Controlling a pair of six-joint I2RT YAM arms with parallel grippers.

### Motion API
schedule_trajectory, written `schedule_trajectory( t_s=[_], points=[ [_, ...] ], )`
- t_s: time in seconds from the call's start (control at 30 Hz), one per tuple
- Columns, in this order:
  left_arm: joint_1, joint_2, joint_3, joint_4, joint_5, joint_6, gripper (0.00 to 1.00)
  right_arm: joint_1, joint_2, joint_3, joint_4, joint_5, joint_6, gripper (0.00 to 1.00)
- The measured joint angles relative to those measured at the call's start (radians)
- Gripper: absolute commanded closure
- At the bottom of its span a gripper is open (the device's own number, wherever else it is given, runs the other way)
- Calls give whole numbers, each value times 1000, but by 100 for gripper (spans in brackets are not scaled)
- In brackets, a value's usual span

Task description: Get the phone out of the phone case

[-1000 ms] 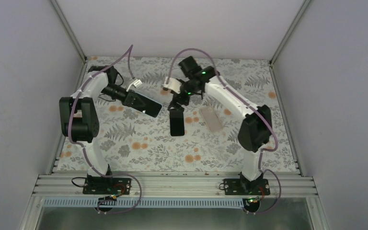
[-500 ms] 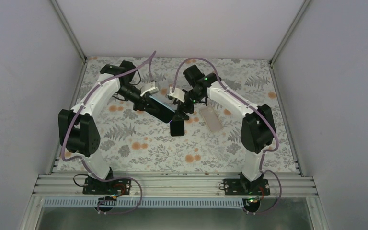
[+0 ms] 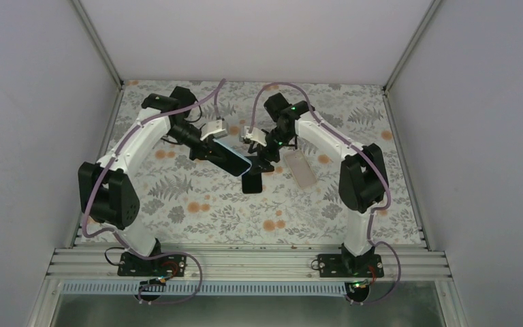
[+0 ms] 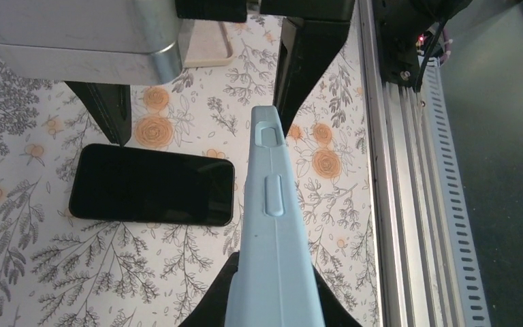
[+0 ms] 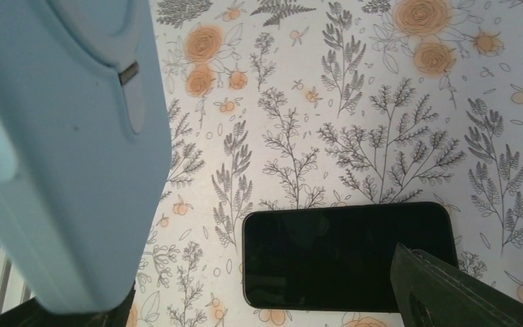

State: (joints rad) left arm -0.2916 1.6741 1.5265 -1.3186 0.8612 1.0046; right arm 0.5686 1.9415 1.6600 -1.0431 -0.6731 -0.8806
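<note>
My left gripper (image 3: 208,145) (image 4: 270,272) is shut on a light blue phone case (image 4: 272,225) (image 3: 235,158) and holds it on edge above the table. From the top, a dark phone face shows inside the case's blue rim. My right gripper (image 3: 259,158) (image 5: 245,293) is open, and its black fingers (image 4: 308,65) stand close to the case's far end. In the right wrist view the blue case (image 5: 61,150) fills the left side and hides the left finger. A bare black phone (image 3: 250,182) (image 4: 153,184) (image 5: 344,255) lies flat on the table below both grippers.
A pale translucent case (image 3: 301,168) lies on the floral table cover (image 3: 197,204), just right of the grippers. An aluminium rail (image 4: 391,170) runs along the near table edge. White walls enclose the sides and back.
The left arm swung right and carried the blue case over to the right gripper. The right gripper came down and a little right beside the case's end, still open. The black phone stayed put.
</note>
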Motion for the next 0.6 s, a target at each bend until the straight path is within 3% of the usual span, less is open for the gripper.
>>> schedule_trajectory(
  t_s=[0.43, 0.6],
  points=[
    [-80, -25, -23, -31, -8, 2, 98, -54, 94, 162, -111, -14, -97, 9],
    [-77, -21, -21, -32, -31, -1, 98, -53, 82, 114, -169, 3, -147, 13]
  ],
)
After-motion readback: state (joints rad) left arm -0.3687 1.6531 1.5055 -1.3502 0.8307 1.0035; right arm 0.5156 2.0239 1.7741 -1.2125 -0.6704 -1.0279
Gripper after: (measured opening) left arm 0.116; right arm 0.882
